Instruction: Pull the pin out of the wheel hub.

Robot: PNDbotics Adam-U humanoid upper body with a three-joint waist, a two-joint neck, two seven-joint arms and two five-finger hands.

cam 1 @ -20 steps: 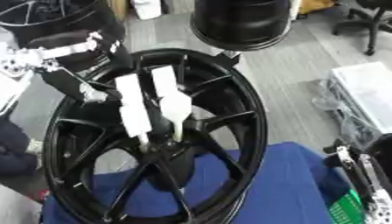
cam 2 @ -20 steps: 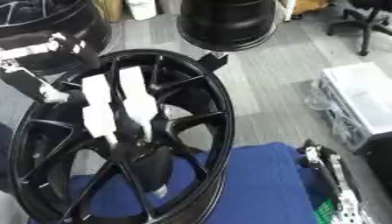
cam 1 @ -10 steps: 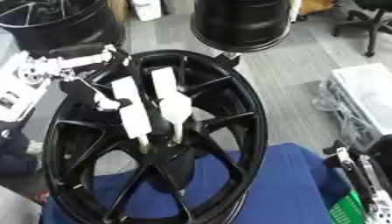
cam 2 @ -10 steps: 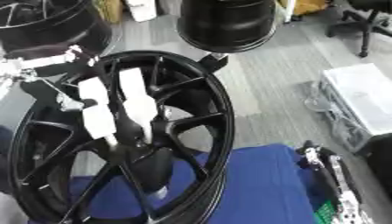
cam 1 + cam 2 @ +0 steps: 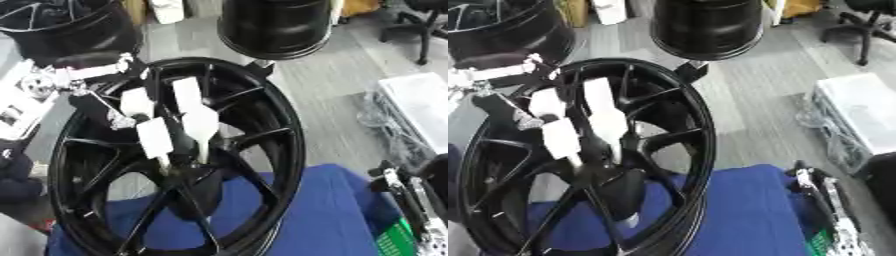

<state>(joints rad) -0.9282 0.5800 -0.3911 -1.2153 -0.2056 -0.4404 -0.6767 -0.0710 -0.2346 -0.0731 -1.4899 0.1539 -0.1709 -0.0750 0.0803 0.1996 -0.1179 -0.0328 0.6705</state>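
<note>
Left robot hand closes on white block above wheel | fingers closing (left of centre) | right at bottom right

wheel hub: glossy black
blocks: white, over the black spokes
cloth: plain blue, below the blocks
floor: grey, beyond the blocks

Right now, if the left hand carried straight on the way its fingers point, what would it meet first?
Probably the white blocks standing on the wheel; the left hand points nearly level at them, though depth is unclear.
</note>
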